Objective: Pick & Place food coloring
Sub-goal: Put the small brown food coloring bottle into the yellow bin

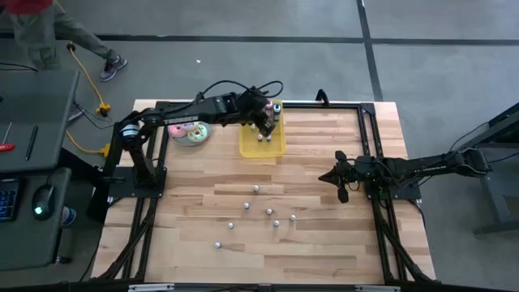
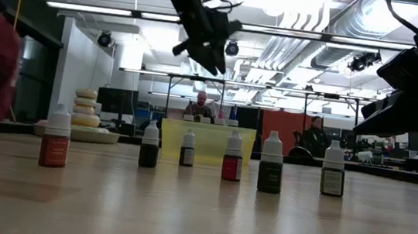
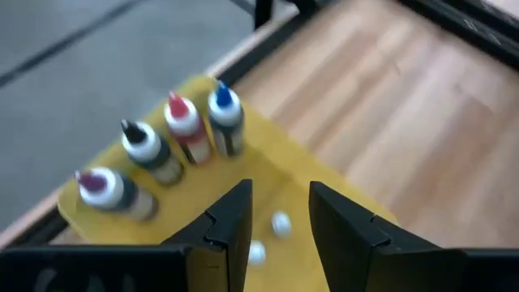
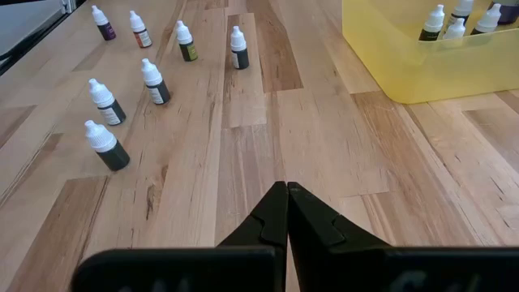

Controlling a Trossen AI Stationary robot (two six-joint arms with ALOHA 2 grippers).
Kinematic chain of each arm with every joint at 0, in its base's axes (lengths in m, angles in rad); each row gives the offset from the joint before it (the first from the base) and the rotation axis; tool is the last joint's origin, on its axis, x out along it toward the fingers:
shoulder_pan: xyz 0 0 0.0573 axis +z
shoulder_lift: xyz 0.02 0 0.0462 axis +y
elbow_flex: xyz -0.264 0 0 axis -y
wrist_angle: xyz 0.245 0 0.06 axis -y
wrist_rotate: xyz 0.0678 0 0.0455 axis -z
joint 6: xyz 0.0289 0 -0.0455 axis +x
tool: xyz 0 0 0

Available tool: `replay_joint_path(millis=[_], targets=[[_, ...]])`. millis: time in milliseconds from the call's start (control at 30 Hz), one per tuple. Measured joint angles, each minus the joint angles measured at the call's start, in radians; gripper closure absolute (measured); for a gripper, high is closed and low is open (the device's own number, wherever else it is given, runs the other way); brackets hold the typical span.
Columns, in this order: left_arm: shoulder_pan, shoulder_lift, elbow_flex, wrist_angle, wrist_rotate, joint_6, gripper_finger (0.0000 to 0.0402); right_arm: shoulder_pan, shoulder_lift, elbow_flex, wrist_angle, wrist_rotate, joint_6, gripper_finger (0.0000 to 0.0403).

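The yellow tray (image 1: 262, 142) stands at the table's far edge. In it stand several larger food coloring bottles with blue (image 3: 225, 118), red (image 3: 186, 126), dark and purple tips, and four small white-capped ones (image 3: 280, 223). My left gripper (image 3: 280, 219) hangs open above the tray (image 3: 300, 170) with nothing between its fingers; it also shows in the high view (image 1: 264, 122). Several small bottles (image 1: 269, 212) stand upright on the bare wood in the middle of the table, also seen in the right wrist view (image 4: 154, 81). My right gripper (image 4: 286, 191) rests shut at the table's right (image 1: 324, 176).
A plate of pastel donuts (image 1: 190, 132) sits left of the tray. Black frame rails (image 1: 369, 138) run along the table's sides. Bare wood lies between the tray and the loose bottles. A person (image 1: 40, 32) stands beyond the far left corner.
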Motion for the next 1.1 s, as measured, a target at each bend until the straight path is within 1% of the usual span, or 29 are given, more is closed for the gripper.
replay_joint_path(millis=[167,367,567,633,733,1000,1100], targets=[[-0.021,-0.059,0.000,-0.163,0.124,0.030,0.0284,0.000,0.000,0.000,0.000,0.000,0.000,0.0402],[-0.056,-0.105,0.000,-0.327,0.201,0.104,0.0285,0.000,0.000,0.000,0.001,0.000,0.000,0.0402],[-0.103,-0.139,-0.012,-0.438,0.299,0.102,0.0285,0.000,0.000,0.000,0.000,0.000,0.000,0.0402],[-0.128,-0.170,-0.040,-0.419,0.299,0.078,0.0285,0.000,0.000,0.000,0.000,0.000,0.000,0.0402],[-0.150,-0.224,-0.120,-0.414,0.289,0.047,0.0285,0.000,0.000,0.000,-0.003,0.000,0.000,0.0402],[-0.210,-0.396,-0.413,-0.215,0.286,-0.075,0.0285,0.000,0.000,0.000,0.000,0.000,0.000,0.0402],[-0.233,-0.439,-0.509,-0.107,0.289,-0.087,0.0285,0.000,0.000,0.000,0.000,0.000,0.000,0.0402]])
